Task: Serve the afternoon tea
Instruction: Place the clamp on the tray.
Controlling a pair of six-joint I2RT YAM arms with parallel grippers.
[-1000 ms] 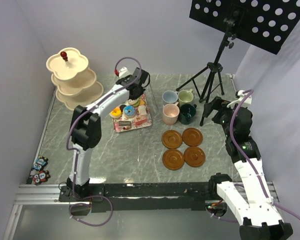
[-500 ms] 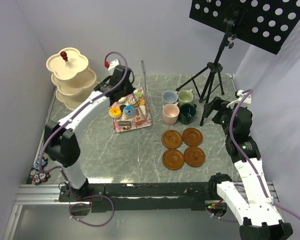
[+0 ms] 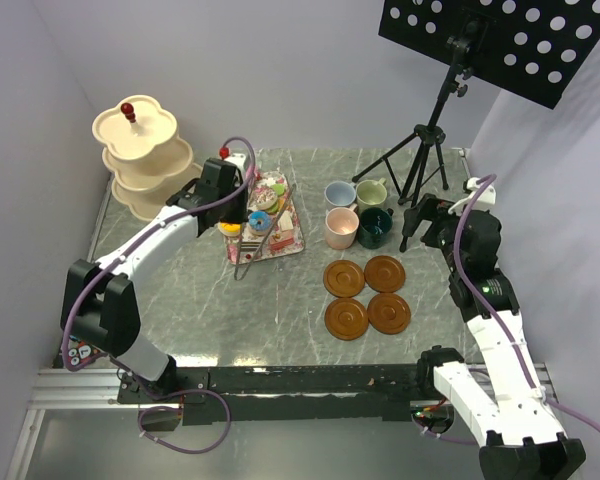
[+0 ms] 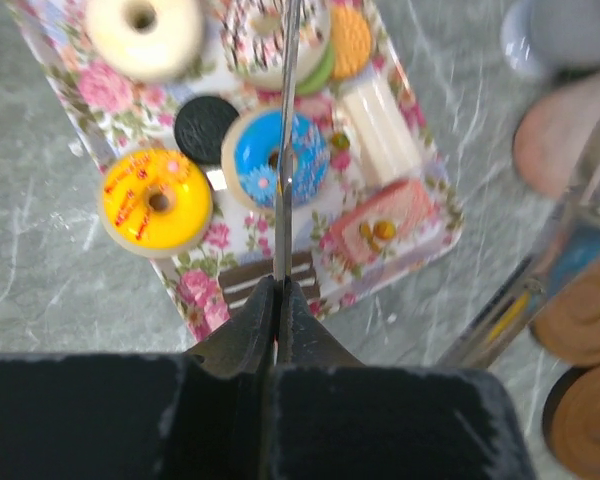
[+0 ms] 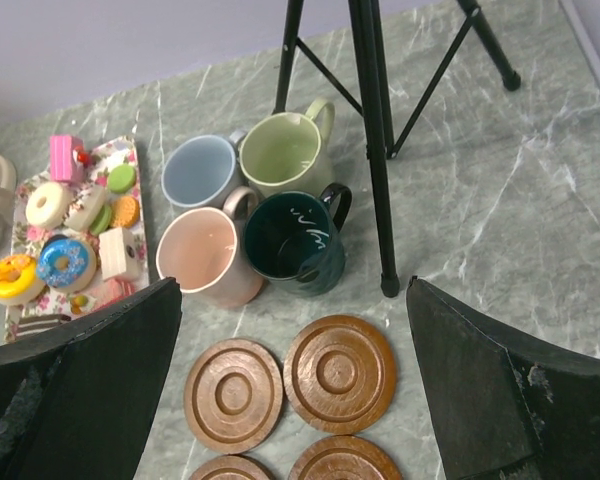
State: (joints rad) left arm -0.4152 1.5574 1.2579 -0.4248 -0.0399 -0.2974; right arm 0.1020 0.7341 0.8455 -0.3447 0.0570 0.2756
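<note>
My left gripper (image 4: pixel 277 285) is shut on the thin metal tongs (image 4: pixel 285 150), which reach forward over the blue doughnut (image 4: pixel 275 160). Beside it on the floral tray (image 4: pixel 205 290) lie a yellow doughnut (image 4: pixel 156 201), a white one (image 4: pixel 143 30) and a pink slice (image 4: pixel 385 225). From above, the left gripper (image 3: pixel 238 215) hovers at the tray's (image 3: pixel 298 238) left side. The light blue (image 5: pixel 200 172), light green (image 5: pixel 282 152), pink (image 5: pixel 205 255) and dark green (image 5: pixel 292 240) mugs cluster behind the brown saucers (image 5: pixel 340 373). My right gripper (image 5: pixel 292 290) hangs open to the right of them, empty. The cream stand (image 3: pixel 145 160) is at the back left.
A black tripod (image 3: pixel 425 150) with a perforated board stands at the back right, one leg (image 5: pixel 375 150) close behind the mugs. Small printed cards (image 3: pixel 80 340) lie at the table's left edge. Walls close in the left, back and right sides.
The left arm has swung towards the near-left and lowered the tongs from upright to slanting across the tray. The right arm has hardly moved.
</note>
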